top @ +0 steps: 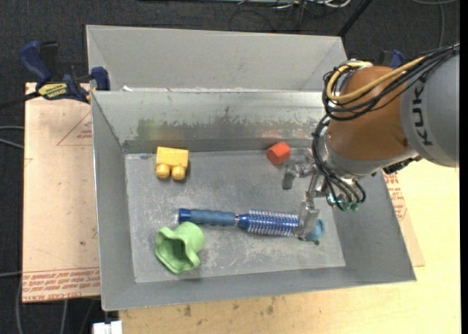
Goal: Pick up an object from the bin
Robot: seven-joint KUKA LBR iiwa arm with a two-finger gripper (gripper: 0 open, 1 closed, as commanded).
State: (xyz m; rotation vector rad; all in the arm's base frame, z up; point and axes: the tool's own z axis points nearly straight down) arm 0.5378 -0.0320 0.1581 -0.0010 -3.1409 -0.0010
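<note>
1. At about 4 o'clock on the floor of the bin (234, 186), the claw (313, 224) hangs low at the very tip of the bristle head of a blue brush (248, 221). It is touching that tip or just beside it. You cannot tell whether the claw is open or closed, or whether it has anything in it.
2. The brush lies flat from 4 o'clock toward 8 o'clock, with the handle at the 8 o'clock end. It is the thing nearest the claw, so treat it as the likely pick. Your main risk is the grip point: taken at its far end, a long brush would probably droop, swing and twist free on the lift. The bristles look springy and may give poor purchase.
3. At about 7 o'clock a green, cup-like thing (179, 247) sits just beside the handle end, perhaps touching it. If the brush pivots or drags, the handle could shove it or catch on it.
4. At about 1 o'clock a small orange cube (278, 153) rests near the far wall, close to the wrist and its cables. A sideways sweep there could knock it.
5. At about 11 o'clock a yellow block (172, 162) lies well apart from the claw, and you should have no trouble from it.
</note>
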